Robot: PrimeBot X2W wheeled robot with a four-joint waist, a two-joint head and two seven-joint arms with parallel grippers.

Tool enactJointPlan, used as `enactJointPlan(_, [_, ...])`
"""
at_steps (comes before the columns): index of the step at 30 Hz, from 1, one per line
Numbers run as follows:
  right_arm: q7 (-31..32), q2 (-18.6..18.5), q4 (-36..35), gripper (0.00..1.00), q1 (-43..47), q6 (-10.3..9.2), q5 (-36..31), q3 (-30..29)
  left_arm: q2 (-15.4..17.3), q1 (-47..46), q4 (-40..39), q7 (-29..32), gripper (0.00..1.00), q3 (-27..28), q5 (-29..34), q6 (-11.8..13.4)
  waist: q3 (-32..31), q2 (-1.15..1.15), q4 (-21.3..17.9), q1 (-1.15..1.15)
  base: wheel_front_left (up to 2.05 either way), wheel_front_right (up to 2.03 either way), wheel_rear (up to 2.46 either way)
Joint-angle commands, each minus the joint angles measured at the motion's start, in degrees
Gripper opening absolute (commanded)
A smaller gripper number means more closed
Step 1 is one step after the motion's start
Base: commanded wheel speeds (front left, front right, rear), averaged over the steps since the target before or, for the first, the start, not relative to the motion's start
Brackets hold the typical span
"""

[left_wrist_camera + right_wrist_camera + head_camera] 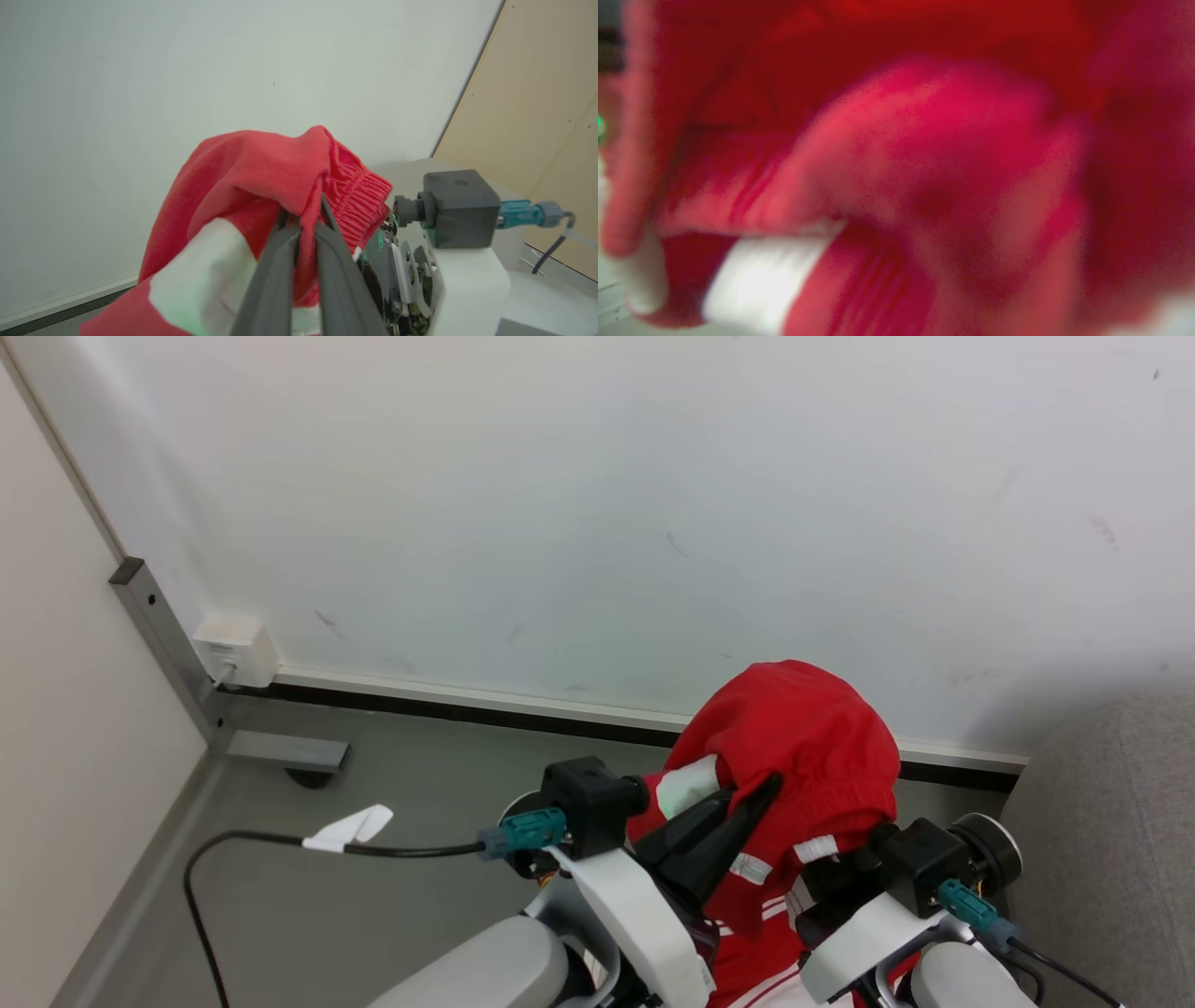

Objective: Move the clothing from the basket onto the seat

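Note:
The clothing (794, 737), red fabric with white panels and striped trim, hangs bunched over both grippers in the middle of the head view. My left gripper (767, 786) is shut on a fold of it near the elastic waistband (359, 205); in the left wrist view its two dark fingers (275, 270) pinch the red cloth at the left gripper's tips (304, 215). My right wrist (920, 868) sits under the garment, its fingers buried in cloth. Blurred red clothing (924, 154) presses close against the right wrist camera. A corner of the grey seat (1111, 859) shows at the right. The basket is out of view.
A white wall (597, 504) stands straight ahead, with a dark baseboard (467, 709) and grey floor (373, 915). A wall socket (233, 651) and a metal post (163, 635) are at the left corner. A black cable with a white tag (355, 826) loops over the floor.

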Motion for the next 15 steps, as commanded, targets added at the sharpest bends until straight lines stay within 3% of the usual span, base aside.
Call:
enactJointPlan(1, [0.04, -0.7, -0.53, 0.0, -0.15, -0.12, 0.76, -0.19, 0.28, 0.68, 0.25, -0.28, 0.0, 0.31, -0.45, 0.1, -0.03, 0.0, 0.21, 0.0, 0.0, 0.0, 0.0])
enactJointPlan(13, [0.03, -0.99, -8.12, 0.0, 5.13, -0.12, 4.99, -1.79, 1.69, 2.26, 2.33, -1.67, 0.0, 1.63, -1.68, 1.14, -0.28, 0.0, -2.23, 0.0, 0.0, 0.0, 0.0])
enactJointPlan(15, [0.03, -0.93, -9.64, 0.0, 6.05, -0.12, 5.82, -2.57, 1.69, 2.53, 2.42, -1.91, 0.47, 1.68, -1.73, 1.49, -0.34, 0.0, -2.96, 0.0, 0.0, 0.0, 0.0])
